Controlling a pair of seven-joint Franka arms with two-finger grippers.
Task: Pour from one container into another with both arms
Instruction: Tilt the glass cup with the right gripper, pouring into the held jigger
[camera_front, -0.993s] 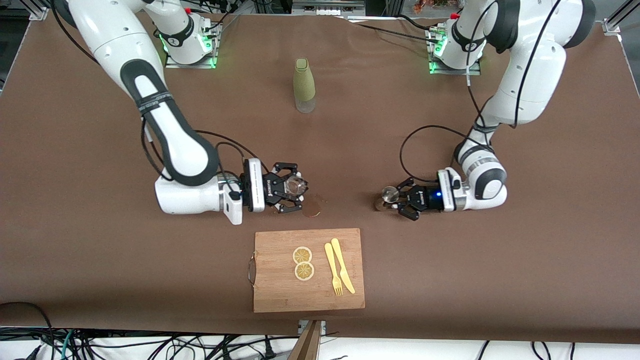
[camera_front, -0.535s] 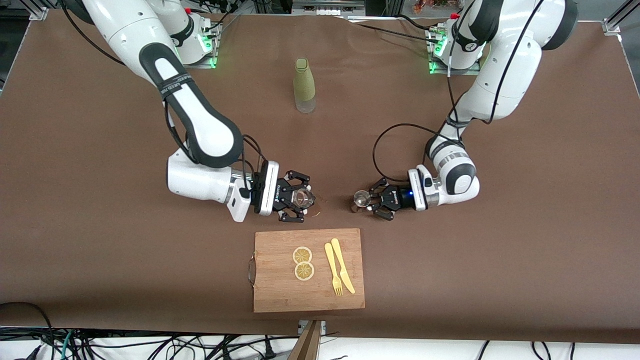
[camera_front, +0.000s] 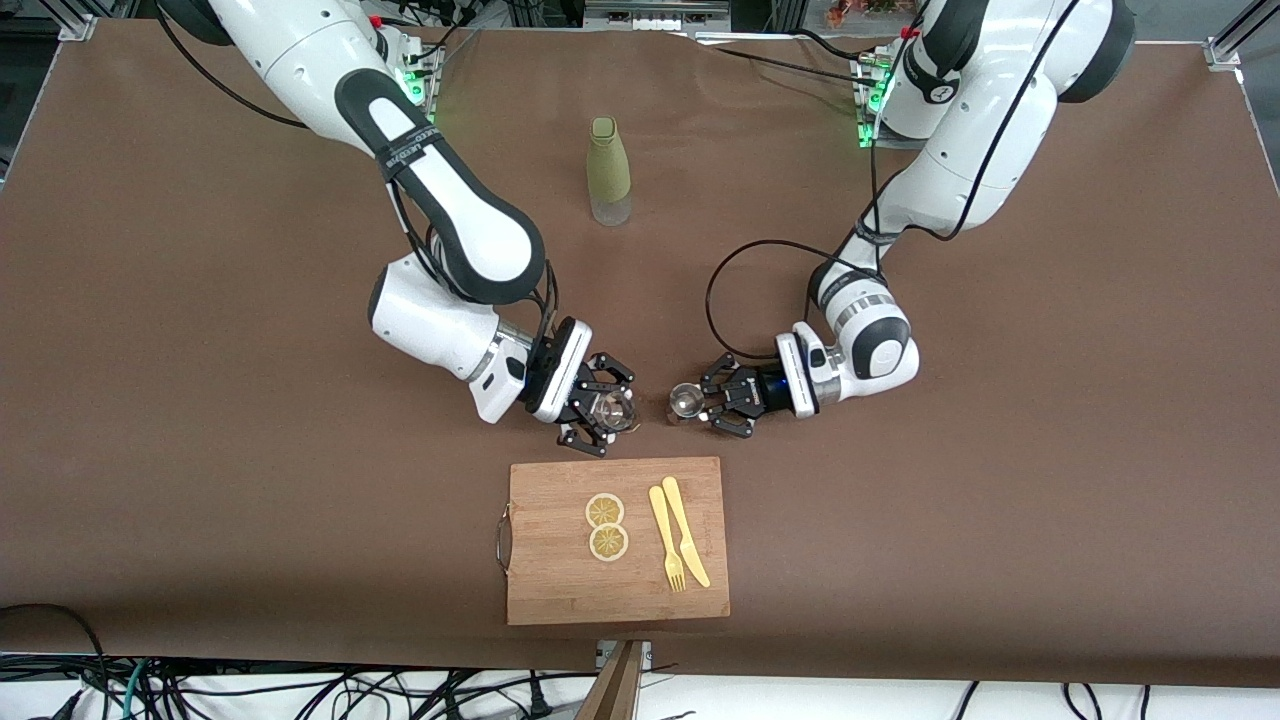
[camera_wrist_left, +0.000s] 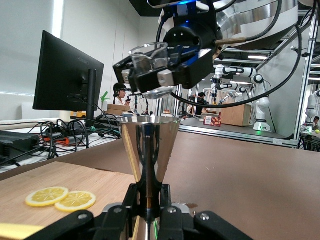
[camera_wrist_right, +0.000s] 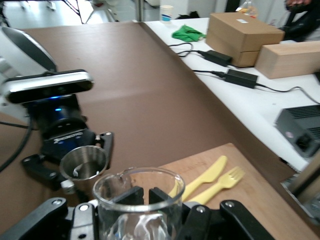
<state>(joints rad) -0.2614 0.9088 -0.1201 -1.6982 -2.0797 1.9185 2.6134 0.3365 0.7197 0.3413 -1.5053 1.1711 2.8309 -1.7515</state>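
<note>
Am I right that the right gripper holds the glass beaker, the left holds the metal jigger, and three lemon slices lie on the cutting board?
Not quite: two lemon slices lie on the cutting board, not three, as the front view shows. The rest holds: the right gripper is shut on the glass beaker, and the left gripper is shut on the metal jigger.

Brown cloth covered the table. A monitor stood on a desk beside it, cables hung below its edge, cardboard boxes sat on a white bench nearby.
</note>
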